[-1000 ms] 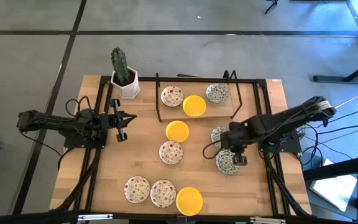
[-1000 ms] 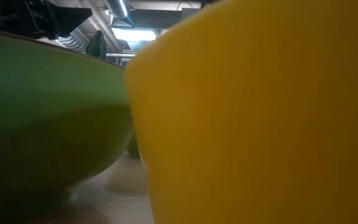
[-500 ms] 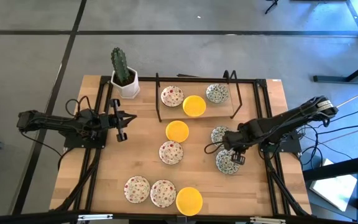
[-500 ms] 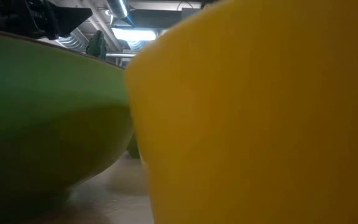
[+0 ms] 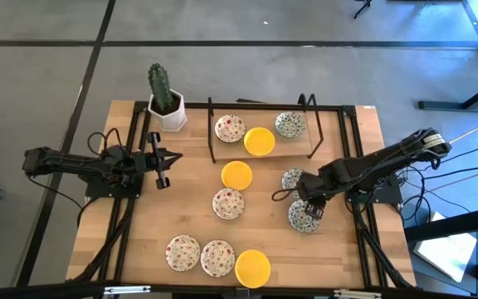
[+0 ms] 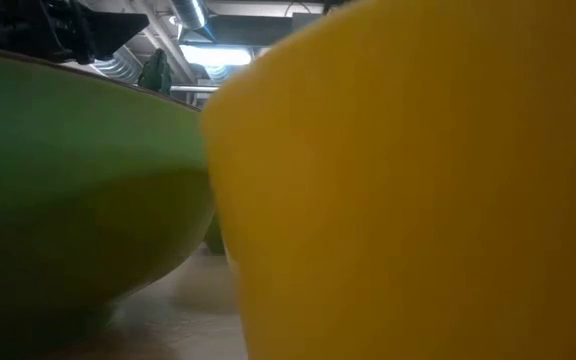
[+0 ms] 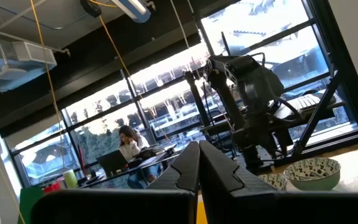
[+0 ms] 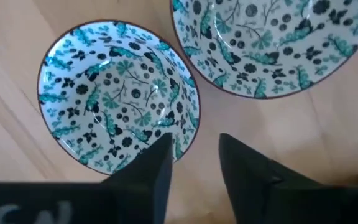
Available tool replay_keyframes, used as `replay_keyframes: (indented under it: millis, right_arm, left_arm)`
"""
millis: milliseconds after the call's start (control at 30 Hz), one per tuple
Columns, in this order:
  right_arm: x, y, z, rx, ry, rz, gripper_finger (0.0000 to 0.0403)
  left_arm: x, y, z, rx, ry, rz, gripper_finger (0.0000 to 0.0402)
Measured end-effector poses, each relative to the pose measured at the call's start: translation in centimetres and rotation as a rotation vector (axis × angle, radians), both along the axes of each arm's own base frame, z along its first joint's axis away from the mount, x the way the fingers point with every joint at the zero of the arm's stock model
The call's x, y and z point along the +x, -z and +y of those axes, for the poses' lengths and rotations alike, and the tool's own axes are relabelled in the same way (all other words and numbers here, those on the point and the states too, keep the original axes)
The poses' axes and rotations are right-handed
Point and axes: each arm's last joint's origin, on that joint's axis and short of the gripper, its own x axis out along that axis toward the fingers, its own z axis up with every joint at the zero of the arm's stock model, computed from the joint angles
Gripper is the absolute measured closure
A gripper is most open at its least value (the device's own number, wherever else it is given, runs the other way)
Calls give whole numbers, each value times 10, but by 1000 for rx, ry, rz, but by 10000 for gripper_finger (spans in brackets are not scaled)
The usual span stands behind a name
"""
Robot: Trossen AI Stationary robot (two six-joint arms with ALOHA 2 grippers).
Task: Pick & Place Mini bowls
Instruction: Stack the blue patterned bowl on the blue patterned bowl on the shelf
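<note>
The left arm lies stretched along the left side of the table, its left gripper [image 5: 163,159] pointing inward, fingers [image 7: 185,171] pressed together. The right arm reaches in from the right edge, bent downward at the wrist. The right gripper [image 8: 194,158] points down, fingers [image 8: 241,162] parted, holding nothing.

Glass-walled lab [image 7: 166,106], exposed ceiling ducts [image 6: 193,15]

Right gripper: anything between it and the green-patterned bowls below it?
Nothing visible. The right gripper hangs open directly over two green-patterned bowls, its fingers well above the rim of one bowl; the second bowl sits beside it, apart. Only bare wooden table shows around them.
</note>
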Motion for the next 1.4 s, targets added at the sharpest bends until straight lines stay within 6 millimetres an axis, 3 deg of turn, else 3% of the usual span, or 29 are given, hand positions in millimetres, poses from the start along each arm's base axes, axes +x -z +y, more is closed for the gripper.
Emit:
replay_keyframes:
  millis: [167,467,900,1400]
  right_arm:
    - [2,2,0,-10,132,9,225]
    - [11,17,3,-34,144,81,179]
    - [27,49,9,-67,106,236,176]
    - [40,68,13,-75,45,252,190]
  left_arm:
    - [0,0,0,0,0,0,396]
    - [0,0,0,0,0,0,398]
    - [0,0,0,0,-1,0,394]
    - [0,0,0,0,0,1,394]
